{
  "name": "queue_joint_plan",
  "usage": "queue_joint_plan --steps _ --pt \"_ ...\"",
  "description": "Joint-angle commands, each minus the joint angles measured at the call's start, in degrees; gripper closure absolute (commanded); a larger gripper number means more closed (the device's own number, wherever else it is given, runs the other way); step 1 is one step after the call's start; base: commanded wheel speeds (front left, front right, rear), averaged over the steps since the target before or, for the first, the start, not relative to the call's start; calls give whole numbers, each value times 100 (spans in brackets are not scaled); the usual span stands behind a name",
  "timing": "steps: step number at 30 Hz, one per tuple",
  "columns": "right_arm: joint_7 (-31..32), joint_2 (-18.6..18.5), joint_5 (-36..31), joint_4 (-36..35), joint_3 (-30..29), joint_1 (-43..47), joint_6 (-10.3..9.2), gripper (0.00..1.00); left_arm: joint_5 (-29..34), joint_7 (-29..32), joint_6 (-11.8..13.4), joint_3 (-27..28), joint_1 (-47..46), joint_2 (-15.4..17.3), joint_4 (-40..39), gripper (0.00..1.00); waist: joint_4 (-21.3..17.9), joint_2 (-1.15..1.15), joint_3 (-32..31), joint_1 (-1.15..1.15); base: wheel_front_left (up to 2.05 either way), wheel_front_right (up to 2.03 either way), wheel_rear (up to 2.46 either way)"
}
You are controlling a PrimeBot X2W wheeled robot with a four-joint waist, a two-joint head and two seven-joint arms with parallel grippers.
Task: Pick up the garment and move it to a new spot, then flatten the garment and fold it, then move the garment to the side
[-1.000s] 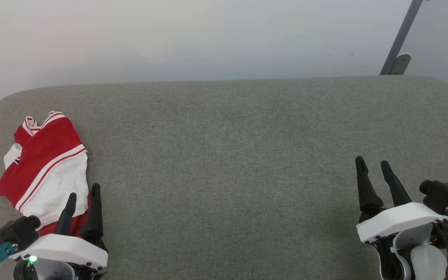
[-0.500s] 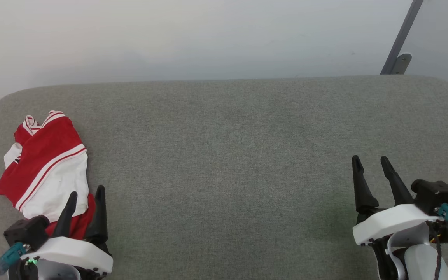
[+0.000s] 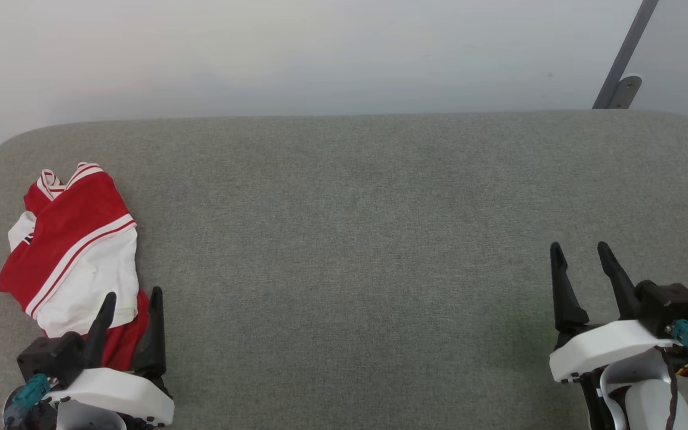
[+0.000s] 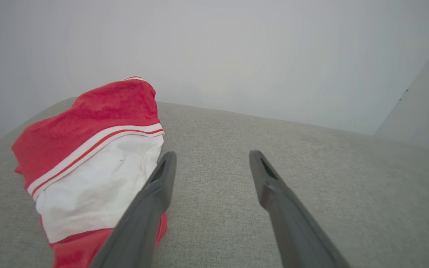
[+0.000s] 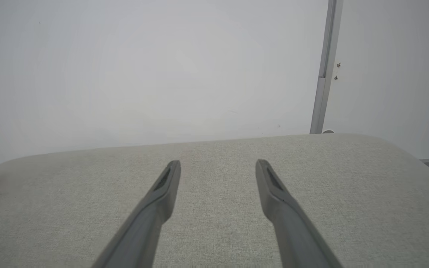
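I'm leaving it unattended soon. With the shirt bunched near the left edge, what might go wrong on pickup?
The red-and-white shirt lies crumpled in layers; the open left end effector may pinch only one, leaving it tangled.
It sits near the left edge of the grey fabric surface; dragging might pull it off.

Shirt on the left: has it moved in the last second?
No. The shirt keeps its place near the rounded left corner of the grey table; the whole head view shifted slightly, so the camera moved.

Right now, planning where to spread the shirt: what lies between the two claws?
Bare grey upholstery from left claw to right claw, per head view.
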Motion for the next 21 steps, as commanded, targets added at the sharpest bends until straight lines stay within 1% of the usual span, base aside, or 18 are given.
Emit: queue_joint_plan --steps 1,10,21 --pt "-58 -9 -154 -30 -16 -8 -2 0 101 -47 -20 23 -56 34 -31 0 4 0 2 0 0 0 0" --pt "-172 -12 -497 193 -85 49 -2 0 481 -159 -76 86 -34 -11 19 0 59 0 14 0 0 0 0" --pt "-305 -16 -757 197 -79 31 -2 0 788 -291 -142 160 -49 -23 135 0 108 0 20 0 0 0 0"
